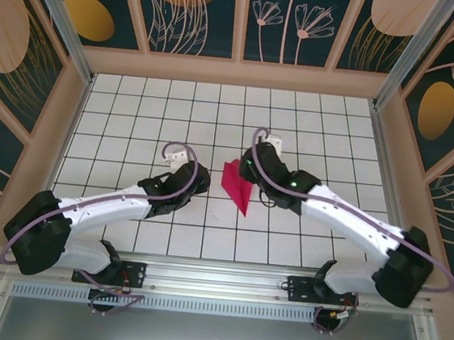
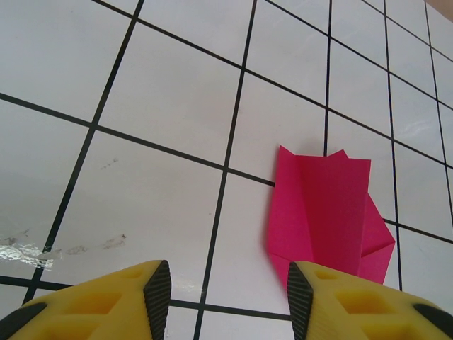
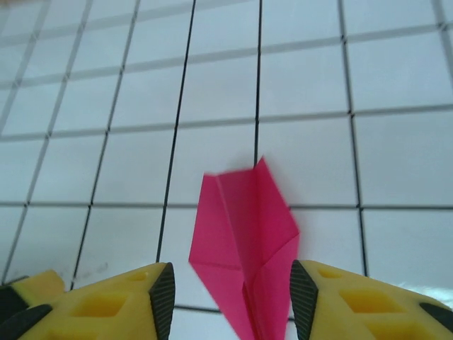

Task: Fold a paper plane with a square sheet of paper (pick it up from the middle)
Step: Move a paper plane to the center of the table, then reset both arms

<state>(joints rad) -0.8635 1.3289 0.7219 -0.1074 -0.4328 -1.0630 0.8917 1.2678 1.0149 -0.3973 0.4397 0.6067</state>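
Magenta paper plane (image 3: 248,241), folded: on tabletop (image 1: 136,112), ungripped well below open right claw (image 3: 226,290); left claw (image 2: 230,297) open, empty, plane just ahead.

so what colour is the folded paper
The folded paper is plain magenta-pink, clearest in the left wrist view.

Both arms stretched forward and inward, wrists drawn close together; the left gripper (image 2: 223,292) held its jaws half open. The right gripper (image 3: 230,294) was likewise parted, pitched downward.
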